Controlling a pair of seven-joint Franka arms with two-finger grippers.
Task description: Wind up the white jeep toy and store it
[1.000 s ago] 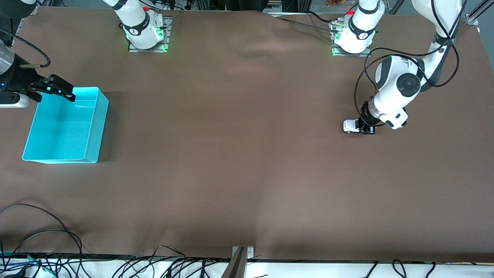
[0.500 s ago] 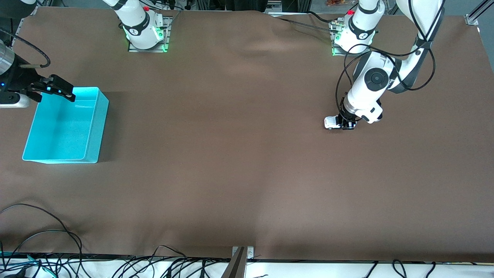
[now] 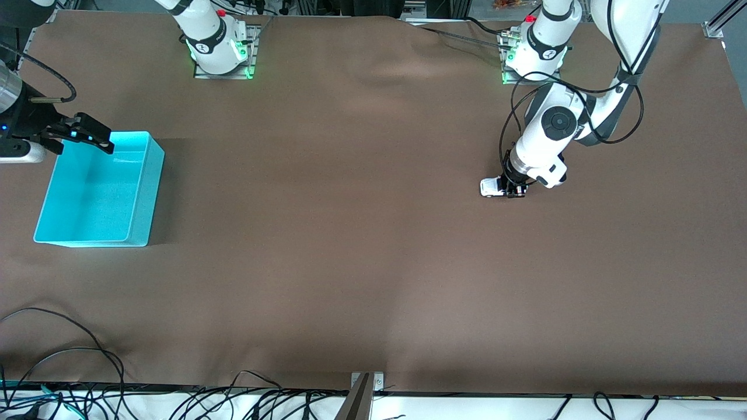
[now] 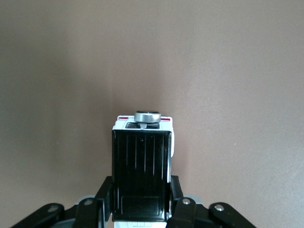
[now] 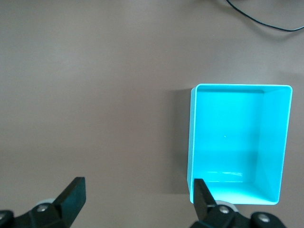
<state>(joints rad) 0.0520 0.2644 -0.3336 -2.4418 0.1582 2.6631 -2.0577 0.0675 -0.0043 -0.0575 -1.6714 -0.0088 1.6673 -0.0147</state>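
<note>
Two grippers: one busy, one waiting.
left gripper (image 3: 513, 191): clamped on white jeep toy (image 3: 494, 187), wheels on the tabletop, toward the left arm's end.
right gripper (image 3: 81, 133): jaws spread, waits over the bin (image 3: 138, 205) corner.
risk: narrow grip; jeep may twist or slip while pulled back.

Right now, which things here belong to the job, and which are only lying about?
For the job:
- white jeep toy, on the table, gripped by the left claw
- turquoise bin, under the open, waiting right claw

Lying about:
- cables at the table's near edge
</note>
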